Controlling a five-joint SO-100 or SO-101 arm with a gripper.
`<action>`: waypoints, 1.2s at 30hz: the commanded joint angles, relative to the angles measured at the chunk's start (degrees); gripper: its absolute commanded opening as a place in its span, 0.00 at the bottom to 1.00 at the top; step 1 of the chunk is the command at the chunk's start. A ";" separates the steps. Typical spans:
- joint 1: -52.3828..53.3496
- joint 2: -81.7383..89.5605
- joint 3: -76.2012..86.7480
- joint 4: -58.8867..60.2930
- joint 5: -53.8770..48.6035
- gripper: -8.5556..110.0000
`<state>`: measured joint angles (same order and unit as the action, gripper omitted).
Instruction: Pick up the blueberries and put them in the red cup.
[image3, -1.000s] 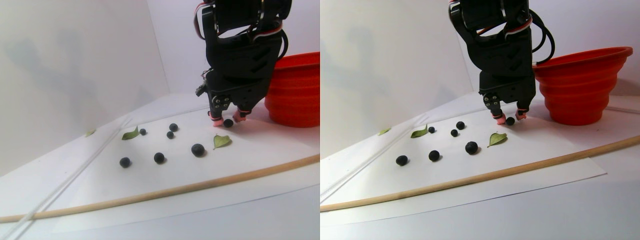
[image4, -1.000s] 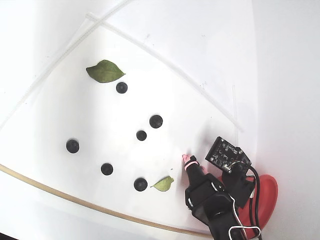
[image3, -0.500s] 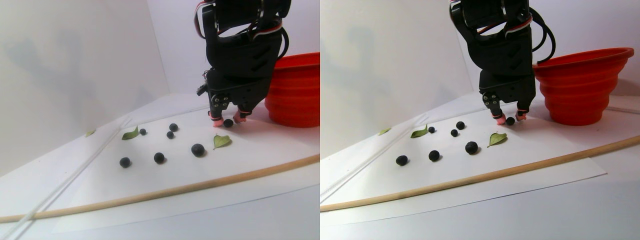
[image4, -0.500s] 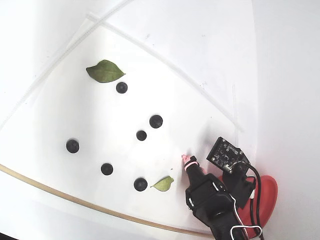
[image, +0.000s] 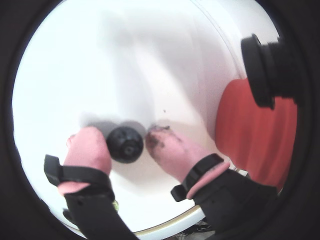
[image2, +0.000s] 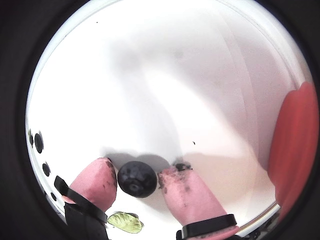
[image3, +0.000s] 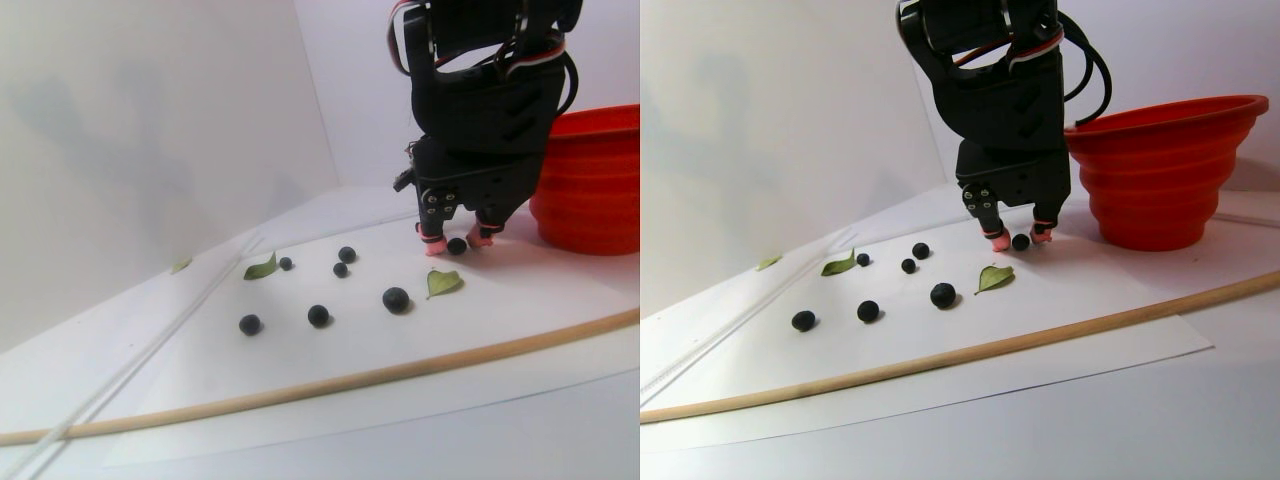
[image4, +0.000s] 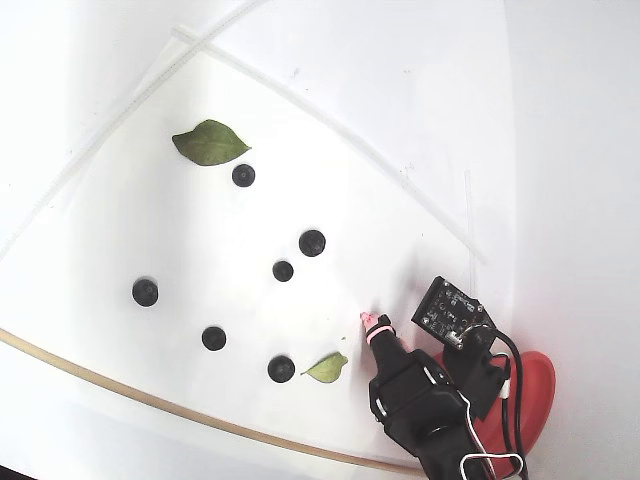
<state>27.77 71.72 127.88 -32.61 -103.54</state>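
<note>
Round matte blueberry (image: 125, 144) between pink fingertips (image: 89, 148).

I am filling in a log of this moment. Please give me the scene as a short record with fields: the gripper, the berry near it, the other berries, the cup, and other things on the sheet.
gripper: down at the white sheet, pink fingertips on either side of one berry
berry between fingertips: blueberry, resting on the sheet; firm contact cannot be told
loose blueberries: six on the sheet
red cup: upright, beside the gripper, ribbed sides
leaves: two on the sheet, large one, small one
wooden stick: along the sheet's near edge
</note>
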 joint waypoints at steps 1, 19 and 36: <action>0.09 4.04 -0.18 0.18 0.00 0.20; -0.62 8.00 1.14 1.05 -0.53 0.17; -1.49 16.52 3.16 5.45 -0.70 0.17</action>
<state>27.16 81.12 130.69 -27.60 -104.06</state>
